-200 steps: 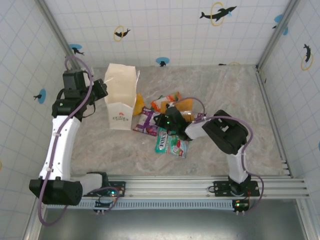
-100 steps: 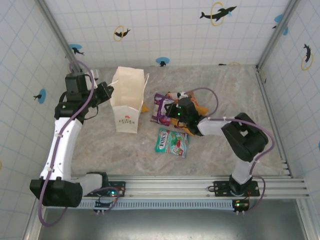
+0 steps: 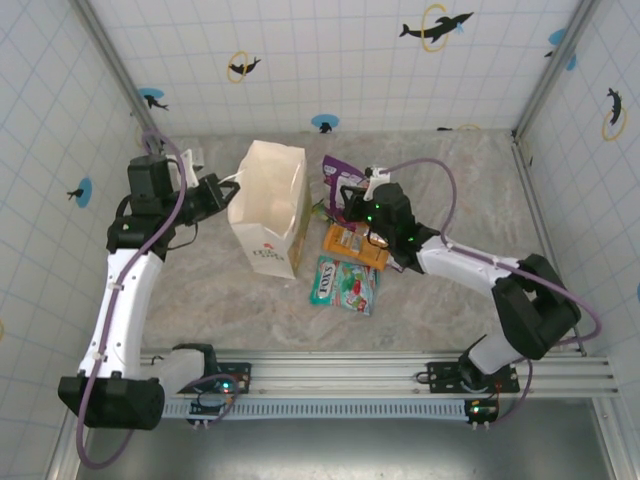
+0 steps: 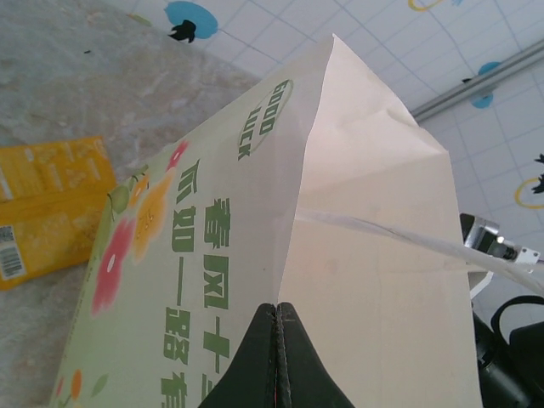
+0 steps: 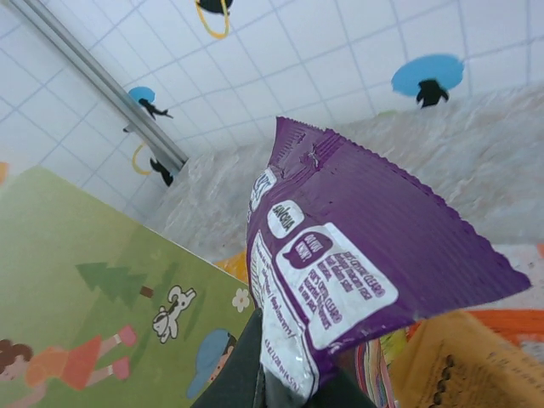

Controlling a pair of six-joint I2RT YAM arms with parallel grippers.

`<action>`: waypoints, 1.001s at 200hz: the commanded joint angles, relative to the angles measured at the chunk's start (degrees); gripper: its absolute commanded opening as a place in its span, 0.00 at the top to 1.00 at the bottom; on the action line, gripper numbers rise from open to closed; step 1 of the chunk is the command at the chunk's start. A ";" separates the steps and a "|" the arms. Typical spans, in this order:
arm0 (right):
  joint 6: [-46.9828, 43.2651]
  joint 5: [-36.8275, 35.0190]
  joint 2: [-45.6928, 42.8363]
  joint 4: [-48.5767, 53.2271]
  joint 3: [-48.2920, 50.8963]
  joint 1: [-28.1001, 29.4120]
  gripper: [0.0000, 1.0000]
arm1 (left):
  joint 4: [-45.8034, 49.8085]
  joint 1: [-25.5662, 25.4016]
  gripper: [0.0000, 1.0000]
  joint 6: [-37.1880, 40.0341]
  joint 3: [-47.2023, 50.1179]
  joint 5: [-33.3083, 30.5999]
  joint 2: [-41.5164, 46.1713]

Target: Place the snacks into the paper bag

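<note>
Left jaws pressed together on the rim of the tall white printed paper bag [image 3: 270,208], standing on the grey table [image 3: 450,190]. Right jaws pinch a glossy purple snack packet [image 3: 338,172] aloft beside its mouth — released short, it could strike the rim and fall outside.

Side of tall white rectangular paper bag [image 4: 170,280]: "GOOD LUCK" in green inside an oval, then a row of large green Chinese characters. Flat teal glossy packet [image 3: 343,283], toward the surface's near edge: white "FOX'S". Flat purple glossy packet [image 5: 357,246]: white labels, print too small to read.
</note>
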State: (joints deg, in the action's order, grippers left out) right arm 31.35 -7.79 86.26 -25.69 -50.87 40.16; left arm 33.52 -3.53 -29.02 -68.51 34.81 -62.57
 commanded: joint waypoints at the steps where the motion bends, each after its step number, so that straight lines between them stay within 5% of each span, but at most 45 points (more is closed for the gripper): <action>1: -5.70 -4.62 -4.78 0.93 -2.95 0.09 1.00 | -1.70 0.37 1.00 -0.87 2.63 2.58 0.65; 85: -17.28 -6.19 -13.13 4.67 -8.05 3.50 1.00 | 1.04 0.35 1.00 2.74 9.16 -0.53 -0.52; 200: -33.31 2.35 -5.34 -0.76 -25.81 17.11 0.99 | 4.23 0.27 1.00 4.45 2.42 -2.56 -0.57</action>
State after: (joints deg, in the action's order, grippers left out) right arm 2.17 -8.47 79.59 -20.03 -72.79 55.61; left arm 35.64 -3.53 -26.81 -64.03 33.41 -63.11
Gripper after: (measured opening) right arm 0.109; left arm 0.045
